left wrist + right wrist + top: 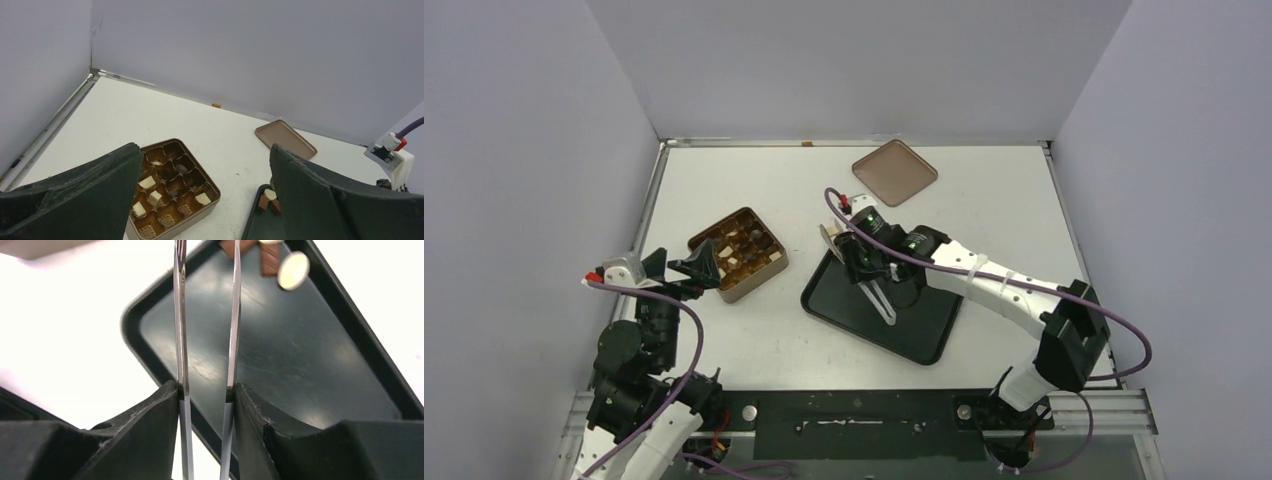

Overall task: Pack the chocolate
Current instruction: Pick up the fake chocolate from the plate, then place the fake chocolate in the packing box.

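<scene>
The chocolate sits in two places. Cream [148,182] and dark [176,168] pieces fill some cups of the gold-brown tin [739,255]. A few brown [270,262] and cream [293,270] pieces lie in the far corner of the black tray [909,330]. My right gripper [871,278] hangs over that tray, shut on metal tongs [181,315] whose tips reach toward the tray's pieces. The tips run off the top edge of the right wrist view, so I cannot tell if they pinch a piece. My left gripper [679,265] stands open and empty just left of the tin.
The flat brown lid [894,172] lies at the back of the table, beyond the tray. A small orange-brown bit [807,143] rests at the back wall's foot. Grey walls close in the table on three sides.
</scene>
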